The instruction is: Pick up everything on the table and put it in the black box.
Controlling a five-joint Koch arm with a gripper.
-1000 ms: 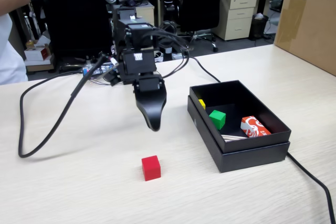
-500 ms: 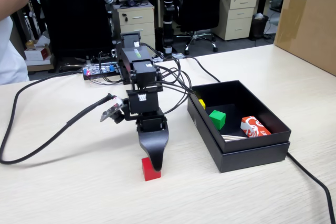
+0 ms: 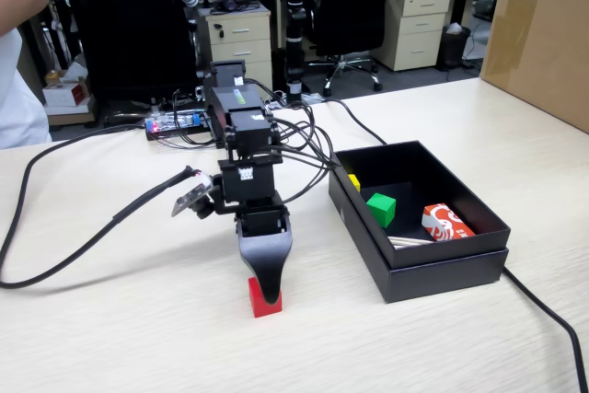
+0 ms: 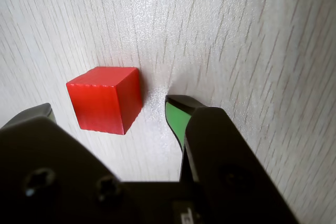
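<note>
The spread gripper [image 4: 107, 111] straddles the red cube [image 4: 105, 99], likely light, rigid, best pinched on opposite flat sides.

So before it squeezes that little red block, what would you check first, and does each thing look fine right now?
1. Gripper open: ok, a gap shows between the jaws in the wrist view.
2. Red cube between the jaws: ok, though it sits nearer the left jaw.
3. Fingertips down at table level: ok, the green-lined finger reaches the surface.
4. Cube flat on the table: ok.
5. Room in the black box: ok, bare floor beside the green cube.
6. Cable clear of the cube: ok.
</note>
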